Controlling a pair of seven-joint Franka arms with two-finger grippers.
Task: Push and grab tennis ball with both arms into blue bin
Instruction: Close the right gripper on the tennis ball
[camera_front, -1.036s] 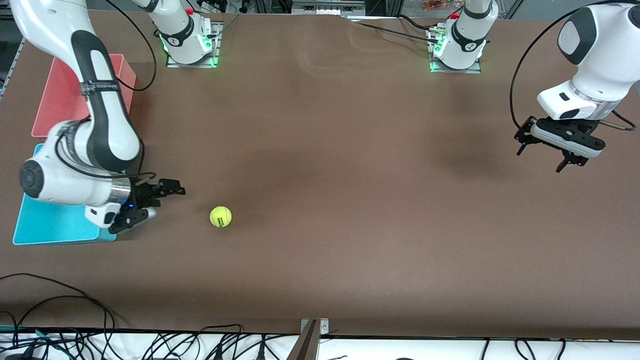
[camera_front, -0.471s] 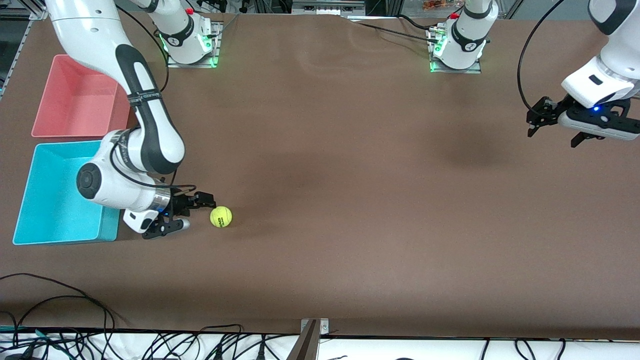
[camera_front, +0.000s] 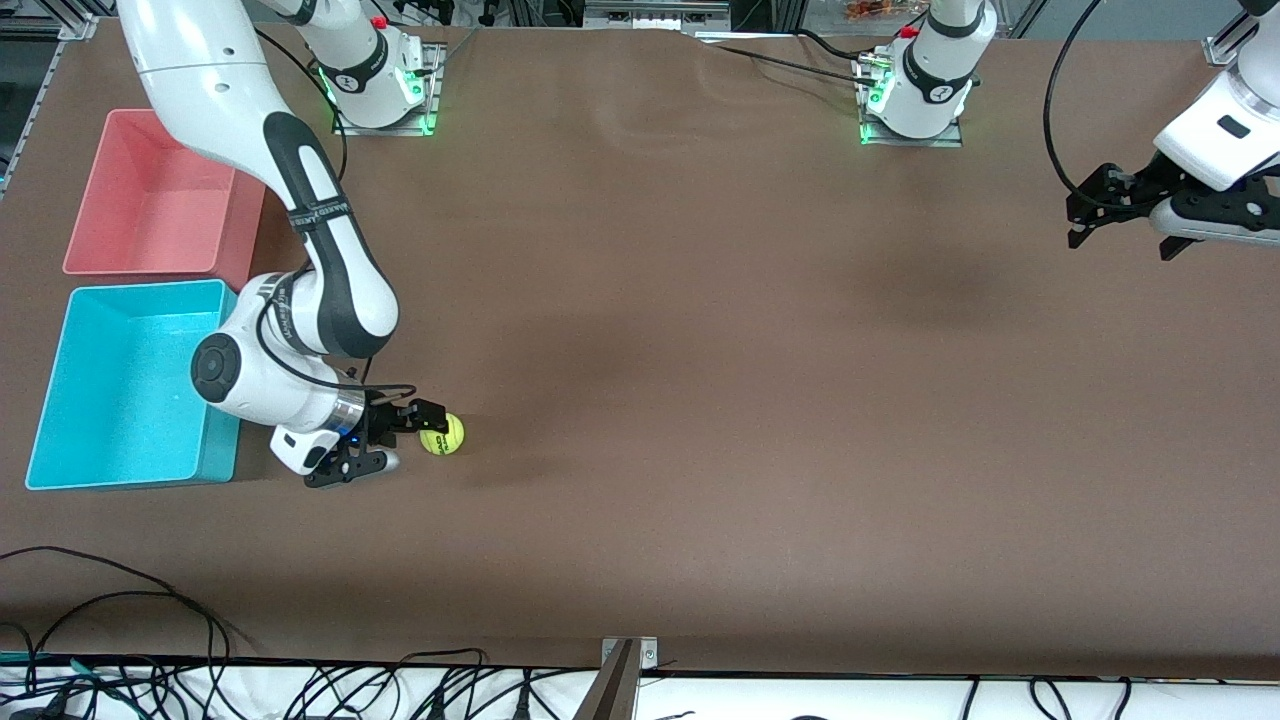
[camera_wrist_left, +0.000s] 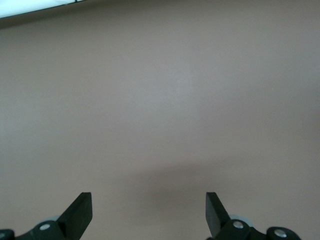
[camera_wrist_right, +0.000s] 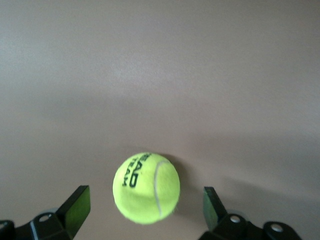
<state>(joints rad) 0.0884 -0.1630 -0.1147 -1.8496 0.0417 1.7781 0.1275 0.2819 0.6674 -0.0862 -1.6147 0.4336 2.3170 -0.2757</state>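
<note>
Since a second earlier, the right gripper (camera_front: 392, 438) had advanced from beside the blue bin (camera_front: 60, 380) to the ball (camera_front: 442, 434), its fingers apart on either side of it on the surface (camera_front: 700, 400). Meanwhile the left gripper (camera_front: 1120, 215), open, had drawn back over its own end.

The white jointed right arm (camera_front: 300, 200) bends low, its black two-finger right gripper (camera_front: 392, 440) pointing down with fingers (camera_wrist_right: 75, 209) spread. The white left arm's (camera_front: 1225, 120) black left gripper (camera_front: 1125, 225) hangs raised, fingers (camera_wrist_left: 80, 212) parted.
</note>
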